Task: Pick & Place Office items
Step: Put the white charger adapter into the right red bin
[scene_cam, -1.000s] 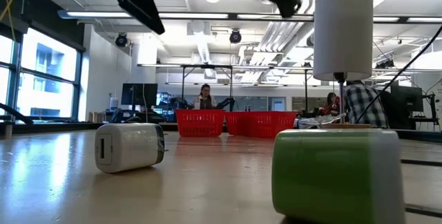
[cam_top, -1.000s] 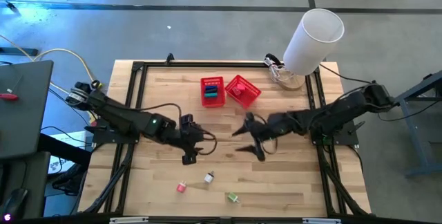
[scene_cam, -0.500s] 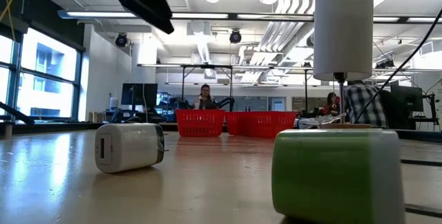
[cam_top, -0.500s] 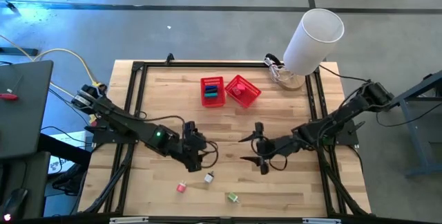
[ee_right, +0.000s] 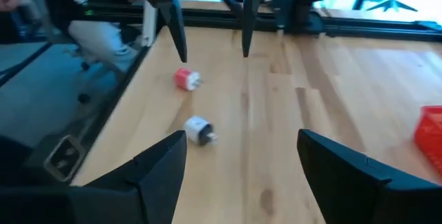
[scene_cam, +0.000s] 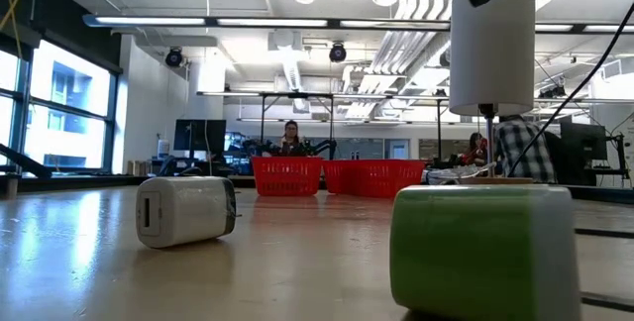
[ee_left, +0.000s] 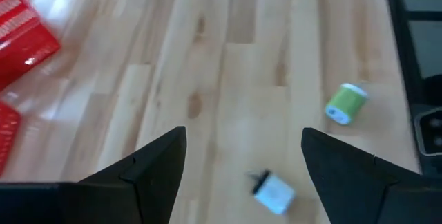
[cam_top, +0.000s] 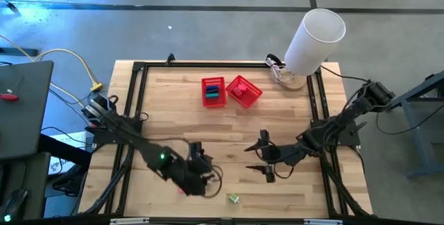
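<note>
A whitish item [ee_left: 273,193] [ee_right: 199,128] [scene_cam: 186,210] lies on its side on the wooden table near the front edge. A green item [cam_top: 234,198] [ee_left: 345,103] [scene_cam: 483,247] lies to its right, and a red-white item [ee_right: 185,79] to its left. My left gripper [cam_top: 202,175] [ee_left: 242,137] hangs open above the whitish item, hiding it in the high view. My right gripper [cam_top: 248,158] [ee_right: 242,141] is open in mid-table, above the wood, pointing toward the left arm. Neither holds anything.
Two red mesh baskets [cam_top: 214,92] [cam_top: 243,91] stand at the far middle; the left one holds small items and the right one is tilted. A tall white cylinder [cam_top: 316,37] stands at the far right corner. A black frame [cam_top: 139,69] borders the table.
My left gripper has moved toward the table's near edge and a little right, ending over the whitish item. My right gripper has swung toward the near edge, turning as it went. Both have stayed open. The items on the table have not moved.
</note>
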Robot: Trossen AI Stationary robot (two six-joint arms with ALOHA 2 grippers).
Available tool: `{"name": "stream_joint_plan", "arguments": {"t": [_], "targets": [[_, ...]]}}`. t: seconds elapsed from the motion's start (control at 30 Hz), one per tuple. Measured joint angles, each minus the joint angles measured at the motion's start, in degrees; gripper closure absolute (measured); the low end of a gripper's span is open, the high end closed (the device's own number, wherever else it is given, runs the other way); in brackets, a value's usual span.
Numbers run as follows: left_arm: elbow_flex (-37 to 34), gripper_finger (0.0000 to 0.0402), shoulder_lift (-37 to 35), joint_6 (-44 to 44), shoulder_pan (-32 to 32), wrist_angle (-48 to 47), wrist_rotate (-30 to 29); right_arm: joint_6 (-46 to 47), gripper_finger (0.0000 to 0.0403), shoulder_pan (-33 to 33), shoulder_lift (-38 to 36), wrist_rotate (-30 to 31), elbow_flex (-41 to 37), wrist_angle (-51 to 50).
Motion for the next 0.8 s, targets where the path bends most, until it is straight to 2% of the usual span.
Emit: {"name": "stream_joint_plan", "arguments": {"t": [0.17,0.37,0.6,0.8], "targets": [[5.07,0.0124,4.37,-7.48,-1.91,-6.48,-1.15,0.12,0.0139,1.88,0.0,-0.16,0.0,-0.11],[5.92,0.0124,8.19,-17.34,-1.92,-10.21,-1.14,3.1,0.0139,2.5,0.0,-0.18,0.0,-0.48],[5.83,0.0124,11.6,-28.66,-0.15,-10.64,6.14,9.96,0.0139,2.46,0.0,-1.96,0.0,-2.11],[5.83,0.0124,12.49,-36.27,1.13,-10.44,11.11,10.83,0.0139,2.46,0.0,-4.21,0.0,-2.26]]}}
